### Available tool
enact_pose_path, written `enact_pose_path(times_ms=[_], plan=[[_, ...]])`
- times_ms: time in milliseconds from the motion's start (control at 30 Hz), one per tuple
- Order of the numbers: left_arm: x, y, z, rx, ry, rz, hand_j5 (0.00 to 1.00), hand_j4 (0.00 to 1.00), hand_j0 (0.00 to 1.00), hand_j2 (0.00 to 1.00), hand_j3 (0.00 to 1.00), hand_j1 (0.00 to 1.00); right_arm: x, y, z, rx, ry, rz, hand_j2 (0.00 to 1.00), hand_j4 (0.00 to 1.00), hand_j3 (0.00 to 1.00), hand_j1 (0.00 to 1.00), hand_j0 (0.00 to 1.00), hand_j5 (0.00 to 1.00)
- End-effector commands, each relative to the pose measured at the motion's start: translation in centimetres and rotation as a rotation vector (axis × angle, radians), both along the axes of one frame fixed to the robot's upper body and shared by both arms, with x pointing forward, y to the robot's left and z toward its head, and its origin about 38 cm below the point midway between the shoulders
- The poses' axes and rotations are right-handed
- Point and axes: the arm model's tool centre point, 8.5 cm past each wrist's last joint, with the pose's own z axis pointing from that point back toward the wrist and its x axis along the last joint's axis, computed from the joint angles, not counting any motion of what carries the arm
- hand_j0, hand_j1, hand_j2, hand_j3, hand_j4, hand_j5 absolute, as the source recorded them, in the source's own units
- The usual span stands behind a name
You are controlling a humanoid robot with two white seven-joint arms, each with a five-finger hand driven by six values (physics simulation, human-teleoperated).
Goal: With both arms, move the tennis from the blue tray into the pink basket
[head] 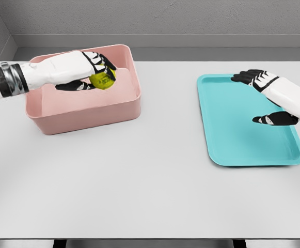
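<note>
Tennis ball held over the pink basket

The left hand (90,70) grips the tennis ball (103,78) in curled fingers, with the pink basket (88,111) just beneath it. Well to its right, the right hand (268,98) hangs spread and empty above the blue tray (232,139).

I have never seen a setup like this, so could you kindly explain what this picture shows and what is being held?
This is a simulator's render from a camera on a humanoid robot's head, looking down at a white table. Its two white arms end in five-finger hands. The left robot hand grips a yellow-green tennis ball over the pink basket. The right robot hand hovers open above the blue tray, holding nothing. No ball remains visible on the tray.
</note>
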Motion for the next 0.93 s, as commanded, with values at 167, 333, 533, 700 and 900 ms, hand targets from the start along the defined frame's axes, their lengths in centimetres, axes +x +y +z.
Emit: enact_pose_path(times_ms=[167, 333, 533, 700, 900], plan=[[2.0, 3.6, -1.2, -0.029, 0.053, 0.129, 0.71, 0.71, 0.71, 0.71, 0.71, 0.71, 0.0, -0.1, 0.0, 0.007, 0.002, -0.001, 1.0, 1.0, 1.0, 1.0, 1.0, 1.0], [2.3, 4.2, -1.3, -0.049, 0.062, 0.149, 1.0, 1.0, 1.0, 1.0, 1.0, 1.0, 0.0, -0.2, 0.0, 0.007, 0.005, -0.003, 1.0, 1.0, 1.0, 1.0, 1.0, 1.0], [2.3, 4.4, -0.6, -0.071, 0.054, 0.152, 1.0, 1.0, 1.0, 1.0, 1.0, 1.0, 0.0, -0.2, 0.0, 0.005, 0.005, -0.004, 1.0, 1.0, 1.0, 1.0, 1.0, 1.0], [1.2, 10.1, 1.6, -0.081, 0.041, 0.25, 1.0, 1.0, 1.0, 1.0, 1.0, 1.0, -0.1, -0.1, 0.0, 0.006, 0.004, -0.002, 1.0, 1.0, 1.0, 1.0, 1.0, 1.0], [-0.6, 14.7, 1.2, -0.083, 0.069, 0.339, 1.0, 1.0, 1.0, 1.0, 1.0, 1.0, -0.1, -0.3, 0.0, 0.007, 0.003, -0.008, 1.0, 1.0, 1.0, 1.0, 1.0, 1.0]])
